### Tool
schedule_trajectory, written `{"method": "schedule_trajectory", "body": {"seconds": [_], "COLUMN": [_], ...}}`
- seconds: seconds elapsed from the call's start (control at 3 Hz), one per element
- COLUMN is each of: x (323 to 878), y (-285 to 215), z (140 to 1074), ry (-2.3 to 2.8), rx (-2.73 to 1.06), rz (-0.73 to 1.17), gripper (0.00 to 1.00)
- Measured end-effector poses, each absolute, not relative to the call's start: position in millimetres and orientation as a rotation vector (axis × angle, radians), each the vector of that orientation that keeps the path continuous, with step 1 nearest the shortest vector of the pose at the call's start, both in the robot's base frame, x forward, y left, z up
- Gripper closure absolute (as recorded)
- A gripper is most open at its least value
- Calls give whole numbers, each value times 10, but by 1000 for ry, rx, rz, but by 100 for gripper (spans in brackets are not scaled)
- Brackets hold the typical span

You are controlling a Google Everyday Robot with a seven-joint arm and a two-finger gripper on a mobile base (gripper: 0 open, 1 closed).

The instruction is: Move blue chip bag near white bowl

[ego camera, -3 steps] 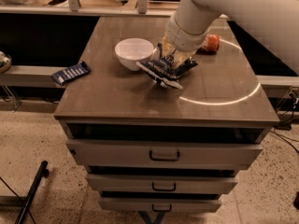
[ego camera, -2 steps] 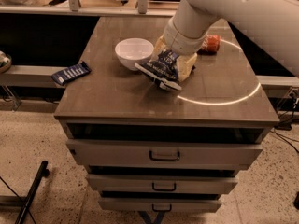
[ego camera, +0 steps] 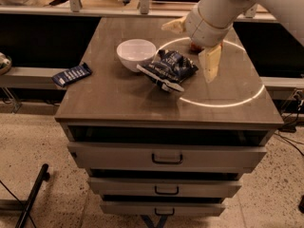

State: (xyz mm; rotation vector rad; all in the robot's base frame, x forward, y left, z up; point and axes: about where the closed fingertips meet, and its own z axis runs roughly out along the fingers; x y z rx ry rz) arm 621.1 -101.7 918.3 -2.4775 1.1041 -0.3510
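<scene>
The blue chip bag [ego camera: 169,68], crumpled navy foil with white lettering, lies on the brown cabinet top [ego camera: 118,99] just right of the white bowl [ego camera: 136,54], almost touching it. My gripper [ego camera: 192,44] hangs above and to the right of the bag, lifted clear of it. Its two pale fingers are spread wide apart, one at the upper left [ego camera: 174,26] and one at the lower right [ego camera: 211,62]. It holds nothing.
A small flat dark-blue packet [ego camera: 71,74] lies on a ledge left of the cabinet. An orange-red can [ego camera: 194,47] is mostly hidden behind my gripper. A white ring of light [ego camera: 223,101] marks the top. Drawers with handles [ego camera: 167,159] face front.
My gripper was shut on the bag beside the bowl. It has let go, opened wide and risen up to the right. The bag now lies flat next to the bowl.
</scene>
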Motion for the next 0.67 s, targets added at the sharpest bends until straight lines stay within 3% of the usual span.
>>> {"method": "schedule_trajectory", "body": {"seconds": [0.33, 0.67], "x": [6268, 6315], "y": [-1397, -1405], "z": [9383, 9529], "ry": [1181, 1174], "rx": [-2396, -2367], "rz": [-321, -341], "gripper": [0, 0]}}
